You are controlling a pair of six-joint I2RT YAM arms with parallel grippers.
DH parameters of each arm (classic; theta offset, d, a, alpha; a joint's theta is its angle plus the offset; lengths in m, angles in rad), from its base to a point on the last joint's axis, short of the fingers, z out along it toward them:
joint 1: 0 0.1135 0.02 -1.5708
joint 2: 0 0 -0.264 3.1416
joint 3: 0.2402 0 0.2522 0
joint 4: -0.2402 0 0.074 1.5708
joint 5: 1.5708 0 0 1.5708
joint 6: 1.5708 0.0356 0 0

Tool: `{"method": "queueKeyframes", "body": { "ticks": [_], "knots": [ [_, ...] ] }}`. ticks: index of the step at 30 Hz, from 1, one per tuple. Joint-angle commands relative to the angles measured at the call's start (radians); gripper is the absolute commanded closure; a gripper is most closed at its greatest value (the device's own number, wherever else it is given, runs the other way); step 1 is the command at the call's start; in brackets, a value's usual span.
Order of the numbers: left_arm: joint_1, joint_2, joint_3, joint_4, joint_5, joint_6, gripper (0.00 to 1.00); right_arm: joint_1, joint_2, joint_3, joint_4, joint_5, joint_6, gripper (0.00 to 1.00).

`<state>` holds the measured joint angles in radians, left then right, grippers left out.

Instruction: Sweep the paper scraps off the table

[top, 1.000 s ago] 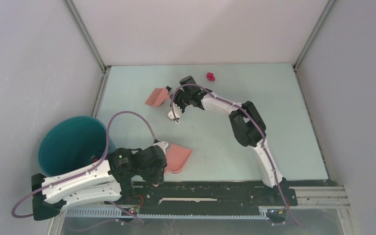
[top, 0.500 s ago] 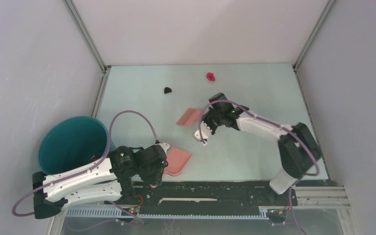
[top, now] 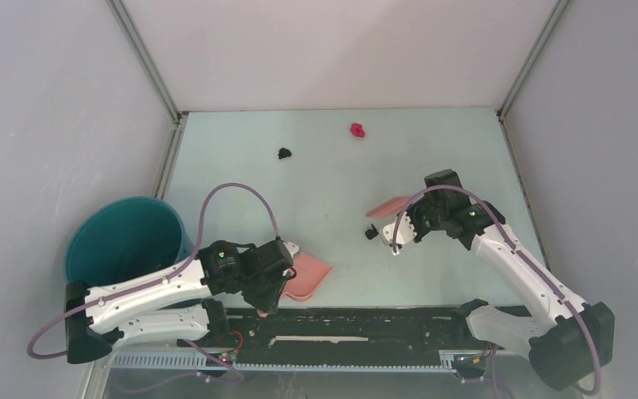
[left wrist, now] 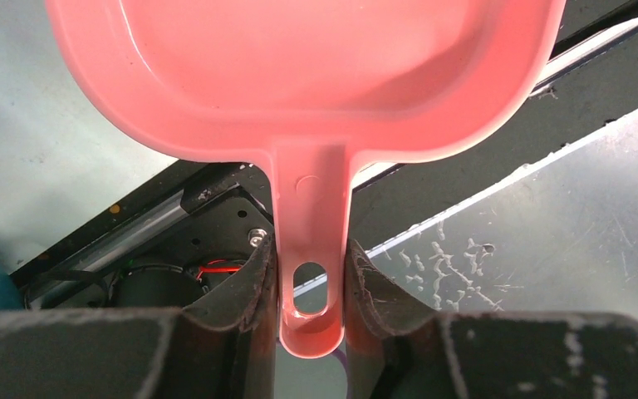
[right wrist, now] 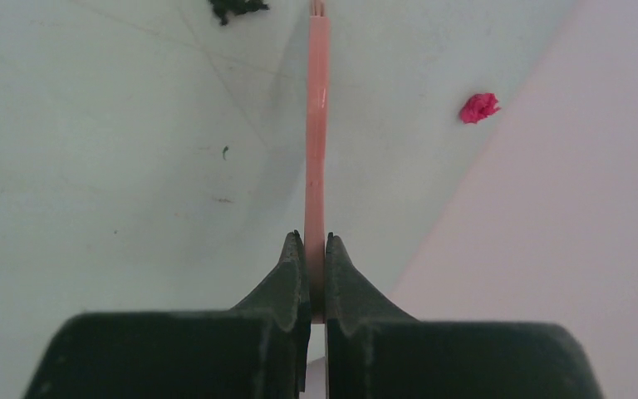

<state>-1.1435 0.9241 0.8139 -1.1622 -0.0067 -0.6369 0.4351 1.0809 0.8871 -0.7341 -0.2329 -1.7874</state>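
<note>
Top external — left claw (top: pixel 280 286) grips dustpan (top: pixel 310 273) at table's (top: pixel 332 170) near edge, right claw (right wrist: pixel 316 264) clamps brush (right wrist: pixel 316 125).

Paper scraps (top: pixel 357 130) on table (top: pixel 449 150), bucket (top: pixel 125 241) at left

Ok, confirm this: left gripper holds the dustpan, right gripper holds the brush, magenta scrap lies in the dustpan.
One thing is wrong. The top view shows the magenta scrap on the table near its far edge, not in the dustpan. The left gripper does hold the dustpan, the right gripper the brush.
</note>
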Motion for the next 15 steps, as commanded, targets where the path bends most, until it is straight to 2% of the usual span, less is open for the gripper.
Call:
{"method": "queueKeyframes", "body": {
  "ticks": [1, 7, 9, 13, 15],
  "knots": [
    [-0.004, 0.029, 0.044, 0.02, 0.02, 0.041, 1.0, 0.007, 0.034, 0.069, 0.135, -0.081, 0.142, 1.0],
    [-0.004, 0.055, 0.061, 0.012, 0.059, 0.035, 1.0, 0.134, 0.249, 0.225, 0.507, -0.061, 0.384, 1.0],
    [-0.004, 0.045, 0.068, 0.001, 0.069, 0.03, 1.0, 0.154, 0.313, 0.228, 0.607, -0.08, 0.36, 1.0],
    [-0.004, 0.022, 0.06, -0.029, 0.063, 0.012, 1.0, 0.174, 0.436, 0.234, 0.709, -0.102, 0.196, 1.0],
    [-0.004, 0.012, 0.05, -0.034, 0.058, -0.005, 1.0, 0.182, 0.526, 0.293, 0.762, -0.083, 0.159, 1.0]
  ]
}}
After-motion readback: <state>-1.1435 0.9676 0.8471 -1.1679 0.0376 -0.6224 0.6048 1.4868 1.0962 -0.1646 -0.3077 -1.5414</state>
